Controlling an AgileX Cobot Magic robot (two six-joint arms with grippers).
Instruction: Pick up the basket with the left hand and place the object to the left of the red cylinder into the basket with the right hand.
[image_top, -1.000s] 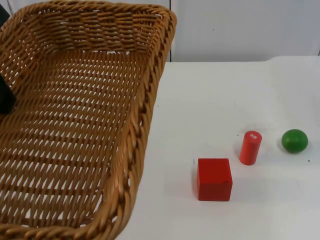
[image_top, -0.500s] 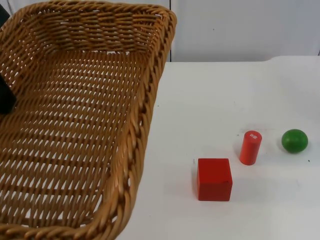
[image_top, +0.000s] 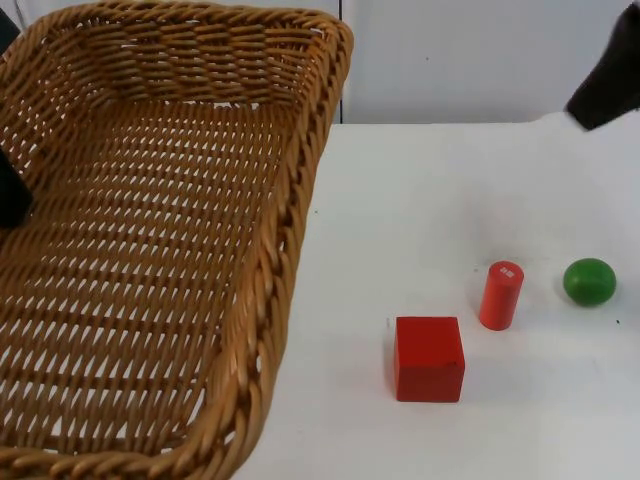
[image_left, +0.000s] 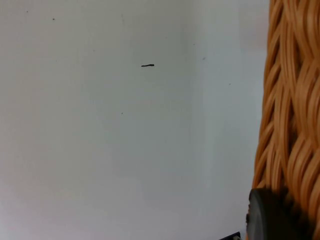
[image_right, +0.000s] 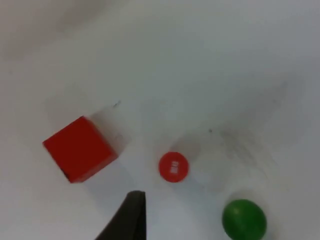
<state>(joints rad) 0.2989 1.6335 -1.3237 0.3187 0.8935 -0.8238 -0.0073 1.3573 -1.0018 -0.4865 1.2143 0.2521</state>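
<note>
Overhead, the wicker basket takes up the left half of the top view, lifted and tilted toward the camera, its woven floor bare. At its left rim a dark piece of the left gripper is visible; the left wrist view shows a black fingertip pressed against the basket's braided rim, with white table beside it, so the left jaws are closed on that rim. On the table to the right of the basket stand three objects in a loose row: a red cube, an upright red cylinder just right of and slightly behind the cube, and a green ball right of the cylinder, near it but apart. The cube is the object left of the cylinder; it sits flat on the table, untouched, well apart from the basket. The right arm enters at the upper right corner of the top view, above the table's far edge. From the right wrist view, one dark fingertip of the right gripper hangs above the table between cube and cylinder, with the ball further over; cannot tell how far its jaws are apart, and it holds nothing visible.
</note>
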